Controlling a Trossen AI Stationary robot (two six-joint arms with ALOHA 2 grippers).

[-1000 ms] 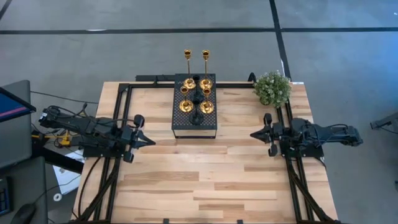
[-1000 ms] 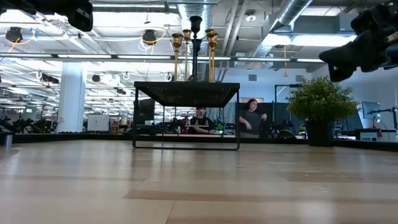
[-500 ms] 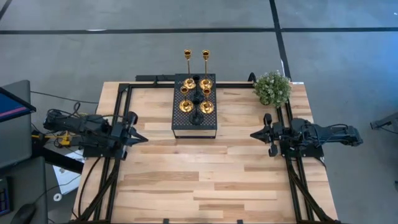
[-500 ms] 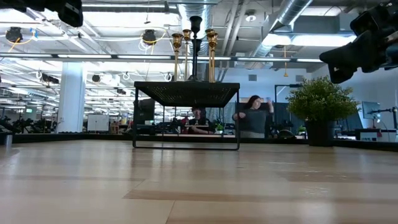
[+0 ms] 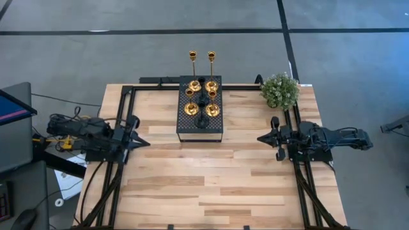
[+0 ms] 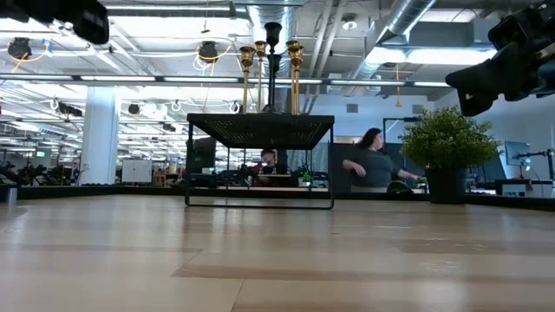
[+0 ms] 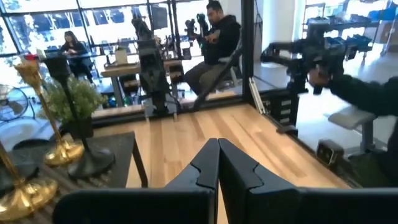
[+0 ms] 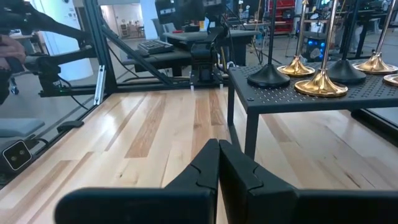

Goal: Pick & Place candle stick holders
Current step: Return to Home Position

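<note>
Several candlestick holders, gold ones (image 5: 193,84) and black ones (image 5: 202,119), stand by their round bases on a black perforated platform (image 5: 199,131) at the table's far middle. They also show in the low view (image 6: 270,52), the left wrist view (image 7: 62,150) and the right wrist view (image 8: 320,86). My left gripper (image 5: 146,143) is shut and empty, left of the platform. My right gripper (image 5: 260,137) is shut and empty, right of the platform.
A small green plant in a dark pot (image 5: 279,90) stands at the far right corner. Black frame rails (image 5: 121,160) run along the table's left, right and far edges. People show in the room behind the table (image 6: 373,165).
My left gripper has drawn back toward the table's left edge, away from the platform, staying shut. My right arm has kept still. A person in the room behind has walked to the right.
</note>
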